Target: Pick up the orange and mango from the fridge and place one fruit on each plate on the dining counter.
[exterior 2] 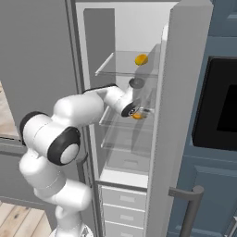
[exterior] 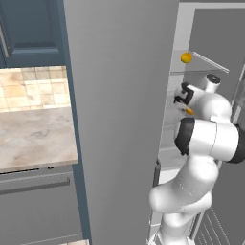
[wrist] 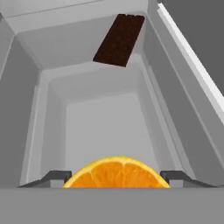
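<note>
The fridge (exterior 2: 121, 28) stands open and my arm reaches in over its middle glass shelf. There my gripper (exterior 2: 135, 112) holds the orange (exterior 2: 137, 116) between its fingers. In the hand view the orange (wrist: 116, 172) fills the gap, and both fingertips (wrist: 56, 176) press against its sides. From the left base view the gripper (exterior: 184, 102) shows just above a sliver of the orange (exterior: 190, 111). The mango (exterior 2: 141, 59), a small yellow fruit, lies on the upper glass shelf, also visible as the mango (exterior: 186, 57).
The open grey fridge door (exterior 2: 178, 115) stands close on the right of the arm, and the other door (exterior: 119, 119) blocks the left. A dark brown slab (wrist: 119, 40) sits deeper inside. White drawers (exterior 2: 122, 200) lie below the shelves. A wall counter (exterior: 33, 139) is at the left.
</note>
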Controlling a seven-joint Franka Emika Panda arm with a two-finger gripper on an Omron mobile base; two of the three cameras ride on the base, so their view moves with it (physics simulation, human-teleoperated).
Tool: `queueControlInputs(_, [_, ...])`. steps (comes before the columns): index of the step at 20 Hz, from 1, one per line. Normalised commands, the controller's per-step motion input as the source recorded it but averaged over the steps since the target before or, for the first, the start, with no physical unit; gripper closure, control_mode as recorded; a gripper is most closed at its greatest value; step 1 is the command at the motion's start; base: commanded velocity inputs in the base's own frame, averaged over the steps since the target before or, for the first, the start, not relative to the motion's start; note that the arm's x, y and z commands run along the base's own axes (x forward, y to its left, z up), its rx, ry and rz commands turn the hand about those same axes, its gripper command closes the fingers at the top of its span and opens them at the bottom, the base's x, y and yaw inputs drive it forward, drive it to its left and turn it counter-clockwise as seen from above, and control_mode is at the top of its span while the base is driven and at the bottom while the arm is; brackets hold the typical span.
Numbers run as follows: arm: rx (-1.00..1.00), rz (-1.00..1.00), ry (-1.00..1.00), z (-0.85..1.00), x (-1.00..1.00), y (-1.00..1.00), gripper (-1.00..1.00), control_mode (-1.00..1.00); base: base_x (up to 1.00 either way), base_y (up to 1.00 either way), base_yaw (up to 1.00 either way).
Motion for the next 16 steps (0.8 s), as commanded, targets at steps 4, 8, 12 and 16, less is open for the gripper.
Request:
queueControlInputs(4, [0.02, -0.02, 0.02, 0.98, -0.51, 0.16, 1.00, -1.00, 0.00, 0.00, 0.00])
queueControlInputs(8, [0.02, -0.02, 0.13, 0.96, -0.52, 0.13, 1.00, -1.00, 0.00, 0.00, 0.00])
queueControlInputs(12, [0.00, 0.00, 0.13, 0.82, -0.62, 0.21, 1.00, -1.00, 0.00, 0.00, 0.00])
queueControlInputs(16, [0.00, -0.03, 0.02, 0.49, -0.85, 0.26, 1.00, -1.00, 0.00, 0.00, 0.00])
